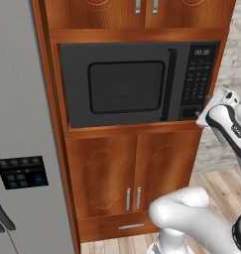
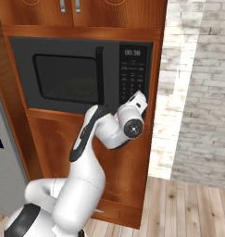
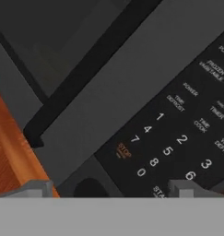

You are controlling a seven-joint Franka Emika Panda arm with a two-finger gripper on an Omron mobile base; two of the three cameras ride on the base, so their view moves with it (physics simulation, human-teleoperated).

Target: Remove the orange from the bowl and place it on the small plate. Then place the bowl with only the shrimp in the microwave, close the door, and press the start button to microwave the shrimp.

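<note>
With its door shut, the dark grey built-in microwave [image 1: 127, 82] sits in the orange-brown wooden cabinet [image 1: 132, 163], beside the grey refrigerator [image 1: 18, 124]. At the lower corner of the black keypad panel [image 2: 132, 74], the white arm's two-finger gripper [image 3: 109, 189] hovers close, jaws spread wide with nothing between them. Its fingertips [image 3: 32, 188] frame the round dark button [image 3: 88, 188] beneath the orange stop label [image 3: 124, 150].

White arm [image 2: 93, 152] raised, elbow bent; hand [image 3: 109, 189] forward — fingers spread
</note>
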